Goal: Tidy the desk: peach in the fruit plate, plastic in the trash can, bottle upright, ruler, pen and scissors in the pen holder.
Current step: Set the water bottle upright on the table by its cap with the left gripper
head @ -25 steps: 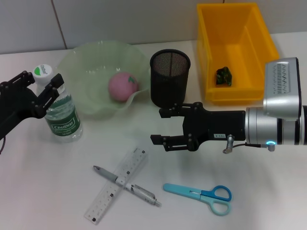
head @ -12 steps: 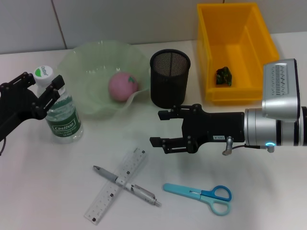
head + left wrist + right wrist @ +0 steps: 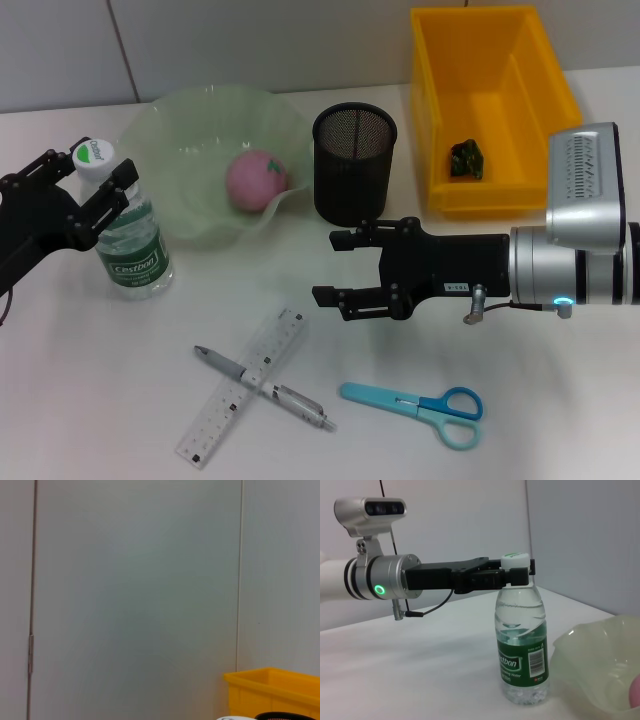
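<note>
The clear bottle (image 3: 130, 235) with a green label stands upright at the left, also seen in the right wrist view (image 3: 522, 640). My left gripper (image 3: 90, 170) (image 3: 517, 574) is closed on the bottle, its black fingers flanking the bottle's neck just below the white cap. The pink peach (image 3: 257, 180) lies in the pale green fruit plate (image 3: 195, 120). A dark piece of plastic (image 3: 467, 158) lies in the yellow trash can (image 3: 545, 75). The ruler (image 3: 242, 385) and pen (image 3: 265, 388) lie crossed near the front, with the blue scissors (image 3: 420, 405) to their right. My right gripper (image 3: 338, 266) hovers open in front of the black mesh pen holder (image 3: 354, 163).
The plate's rim (image 3: 600, 660) stands close beside the bottle. The left wrist view shows mostly a grey wall, with a corner of the yellow trash can (image 3: 272, 690). Bare white table lies between the bottle and the ruler.
My right gripper has stayed still. The left gripper's fingers have stayed around the bottle's neck, and the bottle stays upright.
</note>
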`<state>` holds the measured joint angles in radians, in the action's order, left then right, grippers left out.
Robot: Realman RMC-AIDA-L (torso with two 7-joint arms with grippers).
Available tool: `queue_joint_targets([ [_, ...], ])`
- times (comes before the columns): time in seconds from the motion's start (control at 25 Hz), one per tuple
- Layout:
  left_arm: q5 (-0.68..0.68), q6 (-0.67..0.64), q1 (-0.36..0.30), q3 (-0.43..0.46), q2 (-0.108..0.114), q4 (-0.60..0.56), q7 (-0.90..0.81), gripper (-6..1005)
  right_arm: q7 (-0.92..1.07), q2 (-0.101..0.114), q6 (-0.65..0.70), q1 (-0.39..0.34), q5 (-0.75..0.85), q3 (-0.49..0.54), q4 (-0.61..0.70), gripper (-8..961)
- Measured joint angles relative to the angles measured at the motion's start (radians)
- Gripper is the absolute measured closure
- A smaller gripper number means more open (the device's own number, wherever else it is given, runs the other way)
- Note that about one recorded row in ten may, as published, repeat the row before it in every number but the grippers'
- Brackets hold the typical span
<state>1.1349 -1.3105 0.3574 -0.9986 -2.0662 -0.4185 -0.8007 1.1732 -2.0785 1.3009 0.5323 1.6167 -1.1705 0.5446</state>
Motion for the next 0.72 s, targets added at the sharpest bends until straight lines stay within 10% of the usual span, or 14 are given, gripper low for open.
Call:
queue_joint_targets([
  [0.4,0.0,-0.012,0.0,-0.001,0.0,-0.002,0.0,435,0.0,0.0,0.0,0.0,0.0,0.0,-0.001,194],
  [0.72,0.0,-0.014,-0.005,-0.003,0.002,-0.014,-0.024,146,0.0,-0.002,0.0,0.0,0.0,0.0,-0.002,194],
])
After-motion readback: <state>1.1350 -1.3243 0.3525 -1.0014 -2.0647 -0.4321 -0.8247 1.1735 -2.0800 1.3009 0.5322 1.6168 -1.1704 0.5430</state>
